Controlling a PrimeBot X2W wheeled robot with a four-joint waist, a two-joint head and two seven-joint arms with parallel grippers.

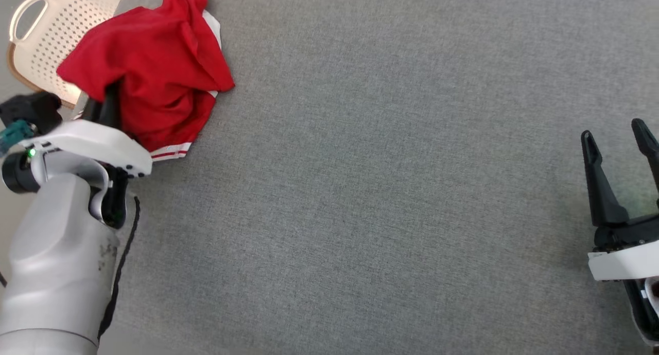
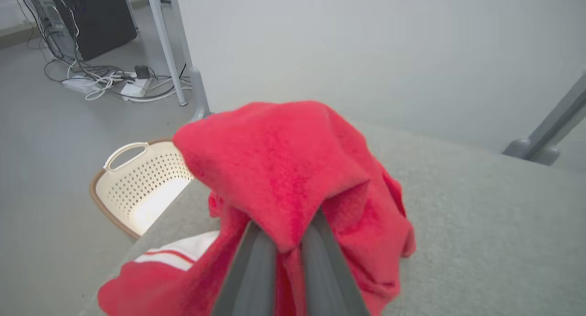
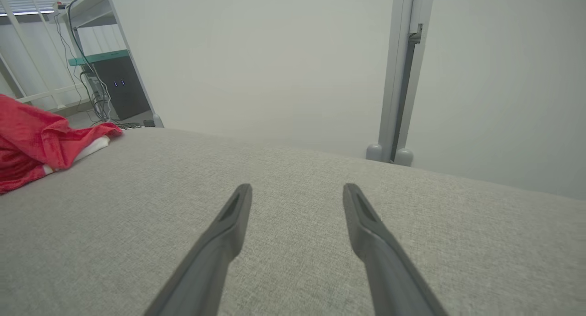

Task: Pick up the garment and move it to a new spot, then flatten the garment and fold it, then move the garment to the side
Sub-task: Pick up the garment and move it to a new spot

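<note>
Closest in, at the lower left of the head view: pale forearm and left hand [image 1: 105, 103], fingers pressed together and clenched on a fold of the garment [image 1: 154, 72]. Draped in a red heap over and beyond those fingertips, resting near the far left corner of the grey tabletop [image 1: 360, 190]. Too bunched to tell front or collar. Long axis roughly in line with the fingers, from the red-striped white trim just right of the wrist out toward the far edge. Left of the hand, lower than the tabletop: a cream perforated basket [image 1: 51, 31]. Well apart to the right: right hand [image 1: 612, 131], fingers spread, released, grasping nothing, over bare cloth.
</note>
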